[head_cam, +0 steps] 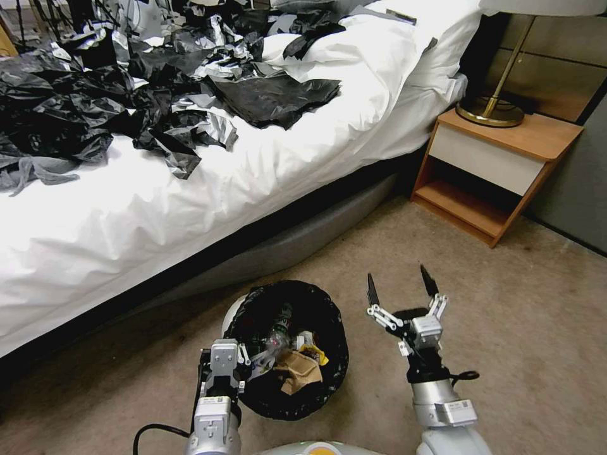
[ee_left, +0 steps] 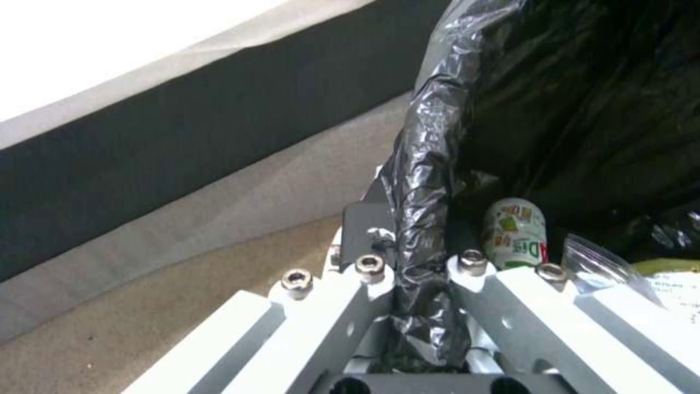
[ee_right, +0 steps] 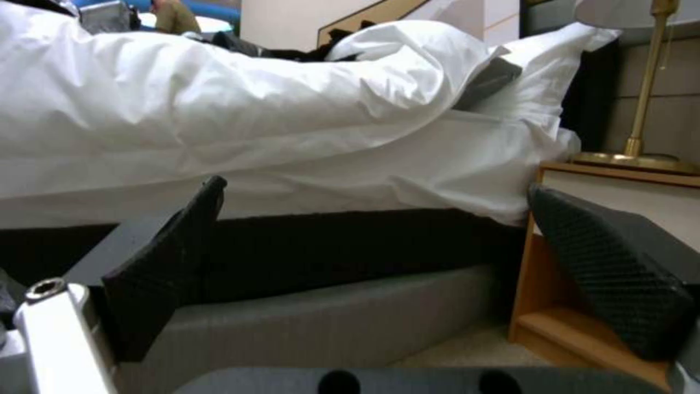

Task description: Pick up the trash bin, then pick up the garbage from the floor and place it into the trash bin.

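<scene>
Here the trash bin hangs clamped in the left gripper.

the trash bin: white wall visible as a sliver only, the rest covered by the black liner. left gripper: fingertips hidden behind the liner fold at the bin's near rim. small bottle: lower part cut off by the finger links, label print too small to read. lamp: shade cropped by the top edge. bed: cut off at the left edge.
</scene>
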`<state>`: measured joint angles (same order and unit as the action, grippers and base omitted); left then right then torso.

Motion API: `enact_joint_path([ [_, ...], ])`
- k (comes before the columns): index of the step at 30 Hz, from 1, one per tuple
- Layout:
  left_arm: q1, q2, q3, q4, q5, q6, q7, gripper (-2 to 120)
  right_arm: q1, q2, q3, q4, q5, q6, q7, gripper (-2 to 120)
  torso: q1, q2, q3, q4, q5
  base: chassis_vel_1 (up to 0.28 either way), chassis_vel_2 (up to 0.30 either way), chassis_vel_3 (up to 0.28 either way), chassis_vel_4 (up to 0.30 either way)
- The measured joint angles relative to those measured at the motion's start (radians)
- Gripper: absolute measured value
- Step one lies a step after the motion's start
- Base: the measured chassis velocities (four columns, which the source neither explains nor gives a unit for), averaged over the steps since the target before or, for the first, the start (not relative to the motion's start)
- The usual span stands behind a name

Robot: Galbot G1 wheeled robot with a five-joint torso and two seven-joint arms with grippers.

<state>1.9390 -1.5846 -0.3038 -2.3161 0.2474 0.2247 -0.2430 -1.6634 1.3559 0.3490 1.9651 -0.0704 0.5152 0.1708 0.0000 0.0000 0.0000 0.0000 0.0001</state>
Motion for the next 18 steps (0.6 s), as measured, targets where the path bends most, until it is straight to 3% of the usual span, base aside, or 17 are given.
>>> enact_joint_path([
  [18, 0.014, -0.005, 0.0, -0.009, 0.019, -0.001, 0.01, 0, 0.054, -0.004, 0.0, -0.028, 0.02, 0.049, 0.006, 100, 0.0, 0.0, 0.0, 0.0, -0.0002, 0.022, 0.018, 0.02, 0.02],
])
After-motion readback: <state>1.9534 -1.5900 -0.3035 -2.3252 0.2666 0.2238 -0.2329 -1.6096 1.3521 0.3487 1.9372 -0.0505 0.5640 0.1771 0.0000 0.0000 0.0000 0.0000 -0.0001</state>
